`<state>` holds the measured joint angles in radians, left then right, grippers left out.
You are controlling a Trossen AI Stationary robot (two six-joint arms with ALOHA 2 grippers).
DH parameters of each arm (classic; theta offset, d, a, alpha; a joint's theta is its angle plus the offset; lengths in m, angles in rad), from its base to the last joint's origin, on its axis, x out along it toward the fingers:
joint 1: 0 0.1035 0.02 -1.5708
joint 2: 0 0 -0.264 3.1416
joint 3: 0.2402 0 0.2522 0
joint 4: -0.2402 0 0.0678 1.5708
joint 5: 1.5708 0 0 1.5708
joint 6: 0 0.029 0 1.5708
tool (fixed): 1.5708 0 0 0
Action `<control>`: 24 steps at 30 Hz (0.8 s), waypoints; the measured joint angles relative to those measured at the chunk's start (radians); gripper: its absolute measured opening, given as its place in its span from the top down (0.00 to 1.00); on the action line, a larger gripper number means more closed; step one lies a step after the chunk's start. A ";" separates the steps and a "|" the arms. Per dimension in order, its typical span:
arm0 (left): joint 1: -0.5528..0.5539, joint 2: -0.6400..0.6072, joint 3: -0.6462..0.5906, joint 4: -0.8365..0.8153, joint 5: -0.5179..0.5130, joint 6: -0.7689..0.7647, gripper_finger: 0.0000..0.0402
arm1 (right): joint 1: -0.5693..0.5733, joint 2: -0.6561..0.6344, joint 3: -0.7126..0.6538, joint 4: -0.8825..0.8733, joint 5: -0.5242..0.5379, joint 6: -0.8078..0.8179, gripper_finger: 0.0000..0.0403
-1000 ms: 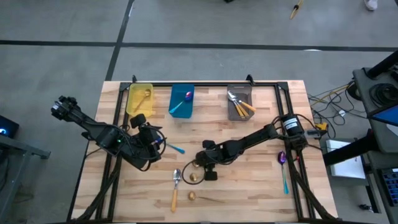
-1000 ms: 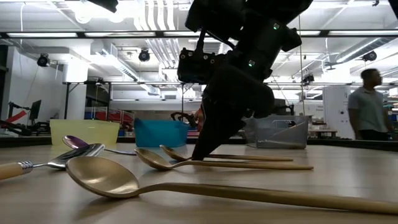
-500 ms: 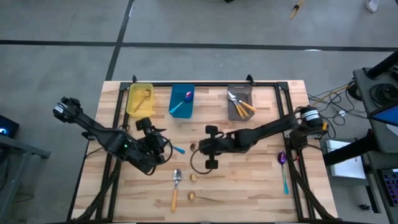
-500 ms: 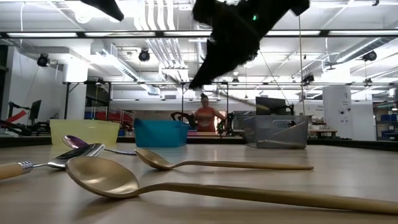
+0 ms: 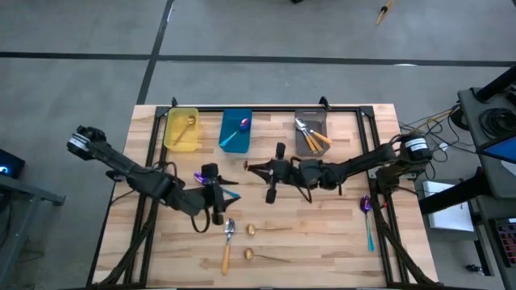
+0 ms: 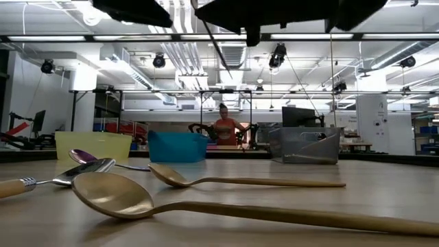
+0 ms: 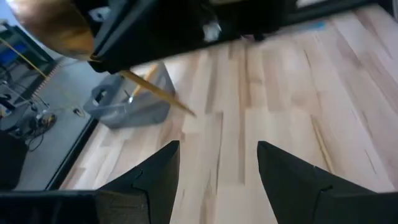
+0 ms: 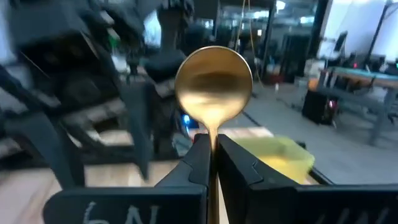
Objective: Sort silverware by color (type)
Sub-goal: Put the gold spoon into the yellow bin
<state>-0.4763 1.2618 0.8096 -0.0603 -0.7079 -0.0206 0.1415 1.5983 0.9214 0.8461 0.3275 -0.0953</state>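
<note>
Well, the wooden table (image 5: 339,242) carries everything, and I take the blue bin (image 5: 235,130) at its far edge as my mark; the yellow bin (image 5: 181,129) stands just left of it with a gold spoon inside, the grey bin (image 5: 311,132) well to its right with orange-handled spoons in it; the blue bin itself holds a purple spoon. The right gripper (image 8: 211,158) hangs near-right of the blue bin, its fingers pinched together on a gold spoon (image 8: 214,78) whose bowl sticks out ahead; the left gripper (image 7: 217,171) hovers just nearside of the blue bin, fingers apart, holding nothing. Nearer than that lie an orange-handled spoon (image 5: 228,242) and two gold spoons (image 5: 262,229); another purple spoon (image 5: 367,213) lies far right.
</note>
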 joint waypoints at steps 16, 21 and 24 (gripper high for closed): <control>0.213 0.011 -0.314 0.917 0.016 0.015 0.52 | 0.001 0.139 0.015 0.388 0.093 -0.078 0.98; 0.224 0.052 -0.312 0.969 0.071 0.012 0.52 | -0.003 0.151 0.058 0.392 0.095 -0.111 0.98; 0.224 0.088 -0.284 0.966 0.073 0.012 0.52 | -0.005 0.154 0.076 0.386 0.095 -0.134 0.98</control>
<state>-0.2527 1.3497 0.5253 0.9062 -0.6353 -0.0086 0.1368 1.7526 0.9973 1.2323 0.4222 -0.2295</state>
